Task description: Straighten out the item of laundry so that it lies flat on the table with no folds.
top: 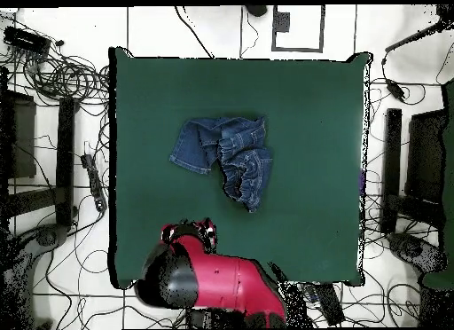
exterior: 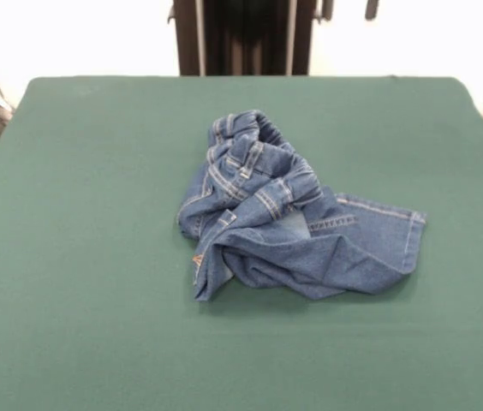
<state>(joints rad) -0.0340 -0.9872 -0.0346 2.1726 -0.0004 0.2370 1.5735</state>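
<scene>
The item of laundry (exterior: pixel 284 223), a small pair of blue denim jeans, lies crumpled near the middle of the green table (exterior: pixel 96 257). Its gathered waistband is bunched at the far side, and one leg lies spread toward the right in the front view. In the overhead view the jeans (top: pixel 226 158) lie on the table (top: pixel 310 122) a little left of centre. My gripper (exterior: pixel 348 8) shows only as two dark tips at the top edge, drawn back, apart and empty, well away from the jeans. The red arm (top: pixel 222 282) sits folded at the table's far edge.
The black pedestal (exterior: pixel 241 34) stands behind the table's far edge. Cables and dark equipment (top: pixel 53 69) lie on the floor around the table in the overhead view. Green cloth surrounds the jeans on every side.
</scene>
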